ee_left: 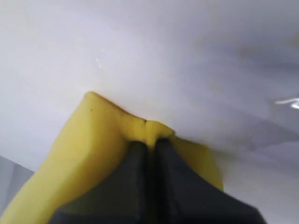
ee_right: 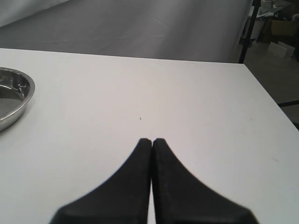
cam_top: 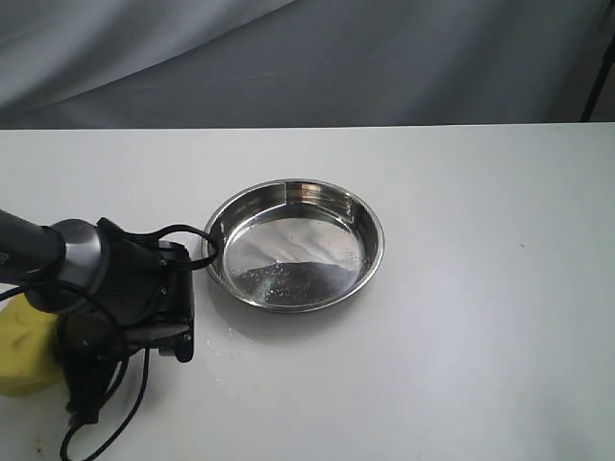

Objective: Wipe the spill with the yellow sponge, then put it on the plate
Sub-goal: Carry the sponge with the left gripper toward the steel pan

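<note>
The yellow sponge shows at the exterior view's lower left edge, partly hidden behind my left arm. In the left wrist view the sponge is pinched and creased between the black fingers of my left gripper, which is shut on it and holds it against the white table. The steel plate sits mid-table, to the right of that arm, with nothing in it. My right gripper is shut with nothing in it, over bare table; the plate's rim shows at that view's edge. A faint brownish spill stain is visible near the sponge.
A black cable loops from the left arm toward the plate's rim. A grey cloth backdrop hangs behind the table's far edge. In the right wrist view the table's side edge runs close by, with a dark stand beyond.
</note>
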`<state>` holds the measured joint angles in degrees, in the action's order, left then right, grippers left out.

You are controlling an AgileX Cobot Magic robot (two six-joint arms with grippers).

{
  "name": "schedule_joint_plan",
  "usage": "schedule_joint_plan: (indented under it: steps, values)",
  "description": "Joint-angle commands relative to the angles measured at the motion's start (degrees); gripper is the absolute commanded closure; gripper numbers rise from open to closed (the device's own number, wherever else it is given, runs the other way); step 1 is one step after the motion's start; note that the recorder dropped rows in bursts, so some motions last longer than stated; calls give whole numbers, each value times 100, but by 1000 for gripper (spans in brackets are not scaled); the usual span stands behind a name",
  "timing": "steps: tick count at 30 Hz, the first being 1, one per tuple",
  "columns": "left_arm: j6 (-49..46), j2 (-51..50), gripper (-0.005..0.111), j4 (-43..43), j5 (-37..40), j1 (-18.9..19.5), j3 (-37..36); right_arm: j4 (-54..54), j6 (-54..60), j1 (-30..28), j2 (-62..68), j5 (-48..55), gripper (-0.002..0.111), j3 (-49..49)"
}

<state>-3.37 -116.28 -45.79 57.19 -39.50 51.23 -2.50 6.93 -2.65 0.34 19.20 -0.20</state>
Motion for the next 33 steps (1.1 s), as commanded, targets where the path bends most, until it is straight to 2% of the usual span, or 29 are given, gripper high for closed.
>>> schedule_joint_plan:
  steps: [1, 5, 9, 11, 19, 27, 33]
  values:
    - [-26, 154, 107, 548, -1984, -109, 45, 23, 20, 21, -34, -4, 108, 20]
    - [-686, 239, 107, 1184, -2234, -109, 45, 23, 20, 21, -34, -4, 108, 20]
    - [-2080, 279, 107, 2347, -2401, -199, 45, 23, 8, 21, -34, -4, 108, 20]
    - [-2409, 302, 107, 2690, -2401, -321, 45, 23, 8, 21, -34, -4, 108, 20]
    - [-2566, 449, 107, 2945, -2365, -1211, 45, 23, 8, 21, -34, -4, 108, 20]
    - [-2883, 495, 107, 3579, -2073, -2081, 45, 23, 20, 21, -34, -4, 108, 20]
    - [-2840, 558, 107, 3726, -2073, -2275, 45, 23, 20, 21, -34, -4, 108, 20]
